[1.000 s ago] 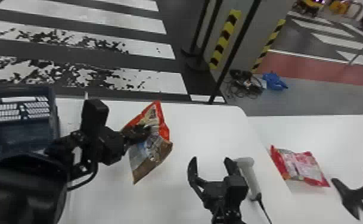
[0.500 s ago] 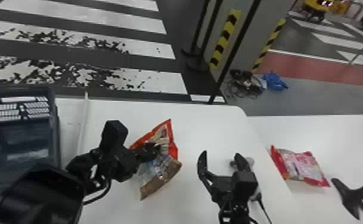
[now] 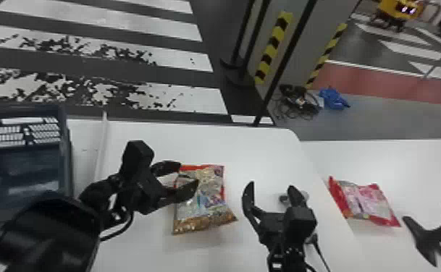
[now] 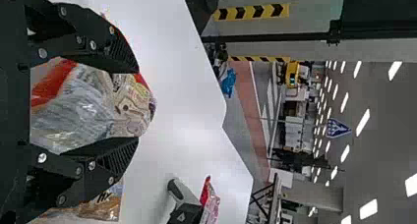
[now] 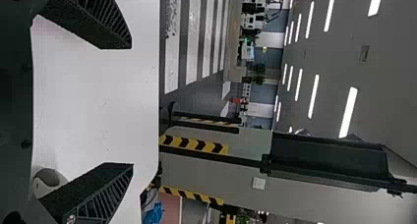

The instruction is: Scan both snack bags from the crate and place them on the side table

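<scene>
In the head view my left gripper (image 3: 188,173) stands open at the left edge of a snack bag (image 3: 205,202) lying on the white table. The left wrist view has the bag (image 4: 93,103) between and beyond the spread fingers of the left gripper (image 4: 137,106). To the bag's right, my right gripper (image 3: 271,186) is open with nothing held; its own wrist view shows the right gripper (image 5: 132,106) with its fingers wide apart above bare tabletop. The other snack bag (image 3: 366,202), red and pink, lies on the side table (image 3: 393,159). A scanner (image 3: 302,197) is partly hidden behind the right gripper.
A dark blue crate (image 3: 65,159) stands at the left of the table (image 3: 259,144), with a pale strip (image 3: 101,148) beside it. A black stand-like object (image 3: 433,235) is at the far right. Striped pillars rise behind the table.
My left gripper has opened and let go of the bag, which now lies flatter and farther right. The right gripper has shifted slightly right and toward the back edge.
</scene>
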Robot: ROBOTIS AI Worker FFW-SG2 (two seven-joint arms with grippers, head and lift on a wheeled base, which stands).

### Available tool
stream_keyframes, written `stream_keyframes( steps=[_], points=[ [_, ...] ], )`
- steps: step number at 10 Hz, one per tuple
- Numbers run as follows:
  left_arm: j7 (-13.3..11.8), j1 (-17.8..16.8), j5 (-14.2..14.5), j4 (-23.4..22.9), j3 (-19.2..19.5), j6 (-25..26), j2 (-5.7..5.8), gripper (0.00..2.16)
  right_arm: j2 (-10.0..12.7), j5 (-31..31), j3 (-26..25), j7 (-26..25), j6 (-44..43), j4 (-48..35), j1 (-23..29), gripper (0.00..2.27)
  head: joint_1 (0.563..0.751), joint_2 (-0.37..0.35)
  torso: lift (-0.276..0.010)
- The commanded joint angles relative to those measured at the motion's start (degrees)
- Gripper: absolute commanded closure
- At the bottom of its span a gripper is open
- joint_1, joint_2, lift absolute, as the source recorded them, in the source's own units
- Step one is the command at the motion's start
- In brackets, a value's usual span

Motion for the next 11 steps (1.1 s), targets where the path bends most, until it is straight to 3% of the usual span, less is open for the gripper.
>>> stream_keyframes(
  steps=[1,4,6,9,11],
  points=[
    [0.42,0.68,1.01,-1.82,0.8,-1.71,-0.32,0.03,0.05,-0.42,0.26,0.11,0.53,-1.38,0.73,0.07,0.695,-0.35,-0.098],
    [1.3,5.61,1.1,-13.69,5.64,-2.95,-0.32,0.07,0.05,-1.38,0.96,1.69,4.22,-4.46,1.69,0.06,0.695,-0.35,-0.098],
    [2.18,9.74,1.98,-21.24,11.17,-2.95,-0.32,0.08,0.05,-4.81,0.44,3.97,9.85,-6.83,1.61,0.06,0.695,-0.35,-0.098],
    [6.31,14.75,4.44,-28.19,20.05,-2.95,3.52,0.08,0.05,-7.98,-0.18,8.19,16.0,-10.35,1.61,0.07,0.695,-0.33,-0.098],
    [6.4,18.44,6.9,-32.05,24.44,-2.95,6.68,0.08,0.05,-7.89,0.26,8.98,18.11,-11.4,1.52,0.07,0.695,-0.238,-0.098]
  ],
)
